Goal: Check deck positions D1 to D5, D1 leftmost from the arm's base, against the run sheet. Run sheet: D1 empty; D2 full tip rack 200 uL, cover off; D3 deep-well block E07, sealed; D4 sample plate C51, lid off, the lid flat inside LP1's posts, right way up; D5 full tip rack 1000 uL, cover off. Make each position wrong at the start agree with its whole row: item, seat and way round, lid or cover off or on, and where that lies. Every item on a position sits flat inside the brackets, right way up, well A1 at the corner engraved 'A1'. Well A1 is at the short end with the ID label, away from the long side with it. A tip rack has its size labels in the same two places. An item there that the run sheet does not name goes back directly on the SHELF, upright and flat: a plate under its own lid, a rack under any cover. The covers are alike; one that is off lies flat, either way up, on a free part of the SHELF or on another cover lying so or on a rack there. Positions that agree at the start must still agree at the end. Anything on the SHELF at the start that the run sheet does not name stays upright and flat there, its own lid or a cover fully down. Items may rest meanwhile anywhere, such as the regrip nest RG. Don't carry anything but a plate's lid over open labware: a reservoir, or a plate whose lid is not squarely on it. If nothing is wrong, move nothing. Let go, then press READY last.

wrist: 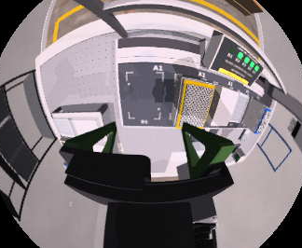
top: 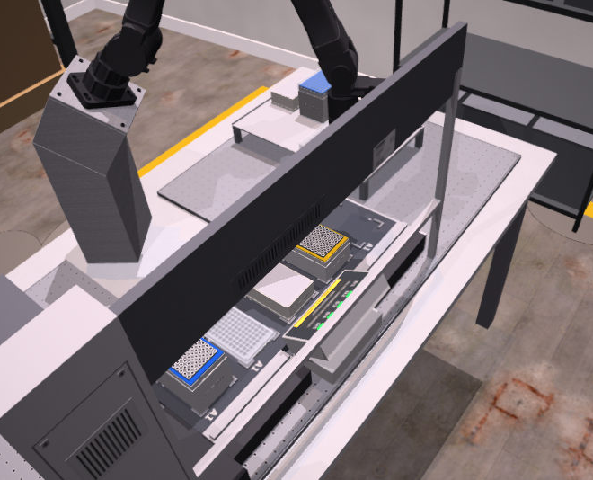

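In the top view the deck row runs under the dark beam. At the far end is an empty bracketed position (top: 371, 225), then an uncovered yellow-edged tip rack (top: 322, 243), a sealed deep-well block (top: 281, 291), an open sample plate (top: 240, 335) and an uncovered blue-edged tip rack (top: 196, 361). My gripper (wrist: 149, 125) is open and empty, high above the deck edge. Between its green fingers the wrist view shows the empty position (wrist: 144, 96), with the yellow rack (wrist: 197, 103) and the sealed block (wrist: 230, 108) to its right. In the top view the beam hides the fingers.
The shelf (top: 273, 126) at the back holds a blue-topped rack (top: 313, 87) and a low grey item (top: 285, 98). The gantry beam (top: 287, 206) spans the deck. A status panel with green lights (top: 332, 305) lies in front of the row. A blue-outlined frame (wrist: 274, 145) shows at the wrist view's right.
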Tool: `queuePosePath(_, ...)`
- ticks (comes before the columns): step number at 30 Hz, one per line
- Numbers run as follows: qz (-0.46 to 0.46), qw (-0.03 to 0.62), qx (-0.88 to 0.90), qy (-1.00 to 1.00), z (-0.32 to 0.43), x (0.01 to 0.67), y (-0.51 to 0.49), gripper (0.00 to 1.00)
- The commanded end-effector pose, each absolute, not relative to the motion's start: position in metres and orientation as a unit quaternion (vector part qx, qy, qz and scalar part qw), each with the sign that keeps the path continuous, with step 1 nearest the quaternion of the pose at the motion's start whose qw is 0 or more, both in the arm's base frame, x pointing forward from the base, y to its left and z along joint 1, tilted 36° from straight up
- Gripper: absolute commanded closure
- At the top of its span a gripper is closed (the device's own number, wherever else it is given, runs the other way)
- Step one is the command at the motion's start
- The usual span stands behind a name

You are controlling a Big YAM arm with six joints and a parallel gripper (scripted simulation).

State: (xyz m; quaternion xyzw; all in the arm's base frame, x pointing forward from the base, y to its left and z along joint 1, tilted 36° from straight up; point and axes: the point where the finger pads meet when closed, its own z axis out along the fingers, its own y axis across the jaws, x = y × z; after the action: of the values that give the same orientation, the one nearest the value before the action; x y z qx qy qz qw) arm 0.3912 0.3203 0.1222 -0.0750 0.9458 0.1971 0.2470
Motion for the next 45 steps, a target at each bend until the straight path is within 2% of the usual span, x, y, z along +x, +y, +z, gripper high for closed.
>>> queuePosePath(1, 0.205, 0.243, -0.066, 0.946, 0.132, 0.390, 0.343, 0.00)
queuePosePath(36, 0.208, 0.250, -0.066, 0.943, 0.136, 0.391, 0.336, 0.00)
queuePosePath(45, 0.210, 0.252, -0.057, 0.943, 0.164, 0.379, 0.320, 0.00)
